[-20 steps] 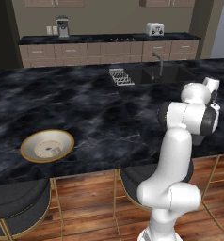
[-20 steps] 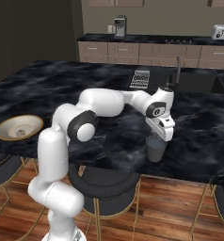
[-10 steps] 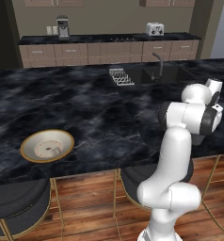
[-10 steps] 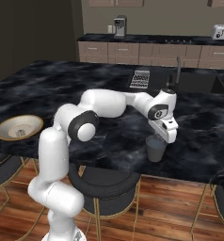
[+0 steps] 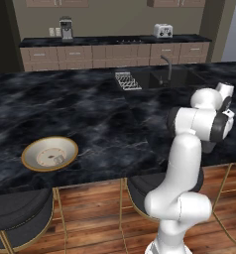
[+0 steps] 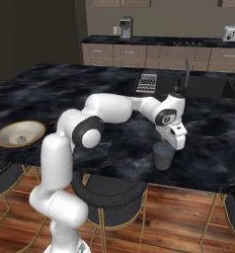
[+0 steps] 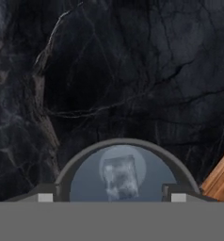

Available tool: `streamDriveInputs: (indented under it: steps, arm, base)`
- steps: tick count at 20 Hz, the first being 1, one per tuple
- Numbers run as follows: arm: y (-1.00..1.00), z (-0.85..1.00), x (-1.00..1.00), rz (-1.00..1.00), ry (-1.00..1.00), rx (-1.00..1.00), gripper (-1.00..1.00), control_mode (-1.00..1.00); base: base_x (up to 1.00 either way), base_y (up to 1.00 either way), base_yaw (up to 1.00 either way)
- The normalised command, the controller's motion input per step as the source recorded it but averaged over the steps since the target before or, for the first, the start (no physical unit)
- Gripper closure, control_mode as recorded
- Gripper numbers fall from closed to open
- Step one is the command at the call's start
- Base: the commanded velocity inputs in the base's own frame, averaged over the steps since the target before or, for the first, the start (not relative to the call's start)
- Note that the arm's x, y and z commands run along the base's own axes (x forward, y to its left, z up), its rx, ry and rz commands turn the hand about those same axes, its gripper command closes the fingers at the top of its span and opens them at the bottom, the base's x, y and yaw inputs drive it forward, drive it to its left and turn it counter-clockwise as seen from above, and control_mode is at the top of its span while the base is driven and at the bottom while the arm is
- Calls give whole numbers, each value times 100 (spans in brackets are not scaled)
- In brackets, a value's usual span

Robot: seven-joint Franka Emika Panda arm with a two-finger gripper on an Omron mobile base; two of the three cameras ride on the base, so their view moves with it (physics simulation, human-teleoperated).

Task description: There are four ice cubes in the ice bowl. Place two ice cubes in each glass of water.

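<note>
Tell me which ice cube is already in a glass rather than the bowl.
The ice cube seen in the hand view, lying inside the glass of water directly under the gripper. Another pale cube sits in the ice bowl, far across the counter.

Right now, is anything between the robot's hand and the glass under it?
No, nothing visible. The hand hangs right above the glass, and looking down from the hand view, an ice cube already sits inside it.

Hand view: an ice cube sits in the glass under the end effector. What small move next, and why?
Probably lift the end effector straight up off the glass. In the hand view its fingertips stand apart with nothing between them, and an ice cube lies inside the glass, so this drop looks done; the bowl across the counter is likely next.
</note>
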Motion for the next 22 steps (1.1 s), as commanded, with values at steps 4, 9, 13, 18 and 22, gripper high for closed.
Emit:
streamDriveInputs:
  steps: [4,9,13,18,22]
  arm:
    - [0,25,10,0,0,0,-100,-100]
    - [63,24,-57,0,0,0,-100,-100]
    - [100,-1,-94,0,0,-2,-100,-100]
    - [100,0,-65,0,0,-5,-100,-100]
    - [100,0,-19,0,0,-7,-100,-100]
  base:
    - [0,0,0]
    - [0,0,0]
    - [0,0,0]
    - [0,0,0]
    - [0,0,0]
